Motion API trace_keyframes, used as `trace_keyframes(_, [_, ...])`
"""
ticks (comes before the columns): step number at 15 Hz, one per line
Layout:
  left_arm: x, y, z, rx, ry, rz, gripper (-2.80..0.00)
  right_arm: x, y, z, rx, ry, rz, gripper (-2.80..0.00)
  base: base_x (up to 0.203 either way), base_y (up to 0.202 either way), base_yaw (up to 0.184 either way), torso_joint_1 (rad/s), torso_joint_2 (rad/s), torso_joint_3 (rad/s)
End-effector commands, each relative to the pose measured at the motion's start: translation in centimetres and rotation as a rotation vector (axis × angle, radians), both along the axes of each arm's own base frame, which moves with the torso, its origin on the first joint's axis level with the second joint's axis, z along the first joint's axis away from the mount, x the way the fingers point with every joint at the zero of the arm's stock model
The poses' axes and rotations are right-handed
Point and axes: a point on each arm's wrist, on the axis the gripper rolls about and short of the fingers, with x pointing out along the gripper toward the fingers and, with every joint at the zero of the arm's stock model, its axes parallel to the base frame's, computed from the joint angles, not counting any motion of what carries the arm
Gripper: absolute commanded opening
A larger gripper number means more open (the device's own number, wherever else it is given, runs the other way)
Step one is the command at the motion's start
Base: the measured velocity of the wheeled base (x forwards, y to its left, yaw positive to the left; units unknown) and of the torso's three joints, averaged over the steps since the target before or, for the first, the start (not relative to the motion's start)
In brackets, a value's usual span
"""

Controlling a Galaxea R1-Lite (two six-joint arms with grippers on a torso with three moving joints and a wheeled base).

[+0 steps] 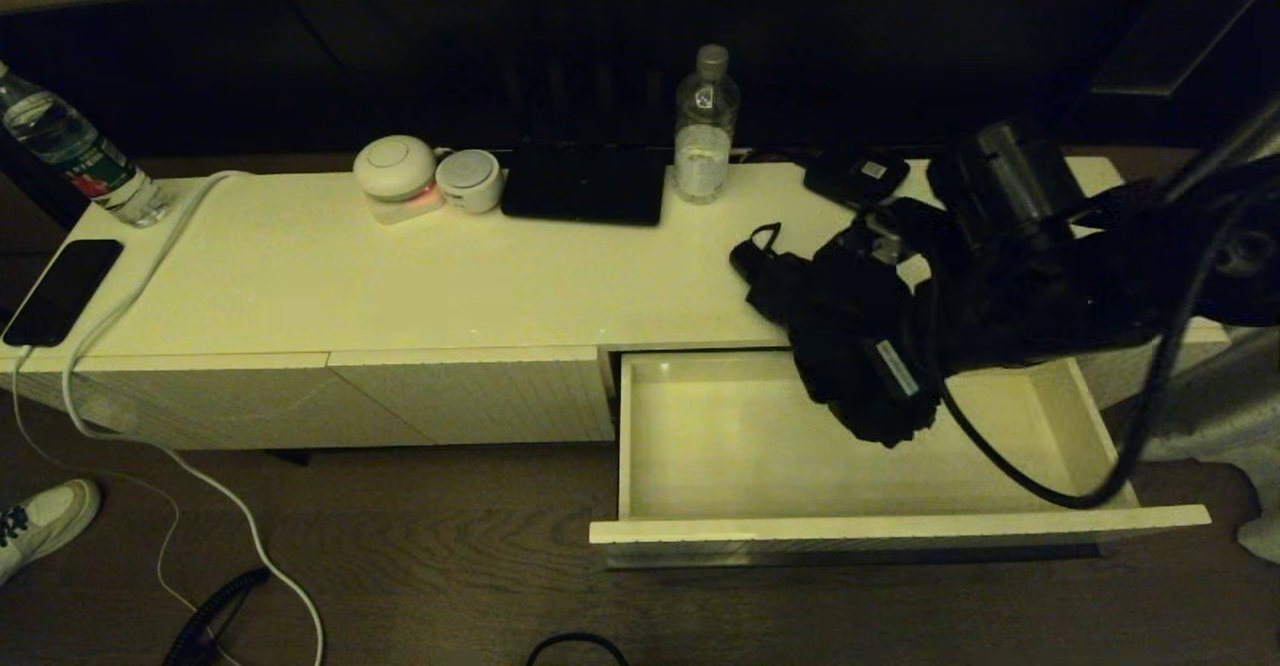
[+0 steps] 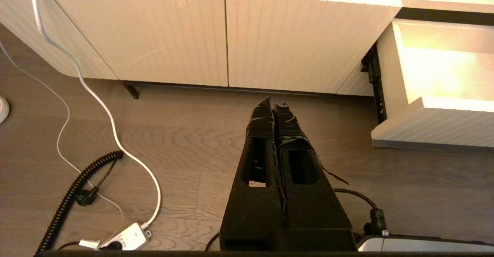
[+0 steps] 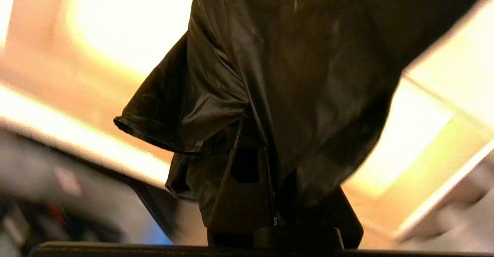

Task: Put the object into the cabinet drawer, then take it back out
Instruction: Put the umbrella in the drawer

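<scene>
R fingers [image 3: 266, 180] clamped on bunchy blk umbrella [image 1: 850, 346] w/ wrist loop over open drawer [image 1: 900, 526].

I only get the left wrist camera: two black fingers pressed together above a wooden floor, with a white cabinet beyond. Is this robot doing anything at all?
Observer: Yes, but with the other arm. The left gripper you see is parked; the right gripper is shut on a black umbrella.
Operator: Where is it holding that?
Observer: Over the pulled-out drawer. The umbrella's bunchy end hangs above the pale inside, and its handle end is above the cabinet top.
Operator: Is anything else up there?
Observer: A water bottle stands at the back of the top, left of the umbrella.
</scene>
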Motion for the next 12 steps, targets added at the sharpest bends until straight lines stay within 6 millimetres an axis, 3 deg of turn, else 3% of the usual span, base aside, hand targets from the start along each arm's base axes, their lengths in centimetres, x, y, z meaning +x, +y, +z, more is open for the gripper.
trace_keyframes(1, [0.0,0.0,0.0,-0.001,-0.002,0.001,-2.8,-2.9,-3.6,1.7,-0.088,-0.047,0.168,-2.8,0.0,0.0,0.0,0.0,0.0,0.0])
trace_keyframes(4, [0.0,0.0,0.0,-0.001,-0.002,0.0,-2.8,-3.9,-6.3,1.4,-0.238,-0.07,0.343,-2.8,0.0,0.0,0.0,0.0,0.0,0.0])
trace_keyframes(7, [0.0,0.0,0.0,-0.001,-0.002,0.001,-2.8,-4.9,-8.2,-0.5,-0.339,-0.035,0.472,-2.8,0.0,0.0,0.0,0.0,0.0,0.0])
trace_keyframes(12, [0.0,0.0,0.0,-0.001,-0.002,0.001,-2.8,-5.6,-9.4,-3.6,-0.4,0.048,0.584,-2.8,0.0,0.0,0.0,0.0,0.0,0.0])
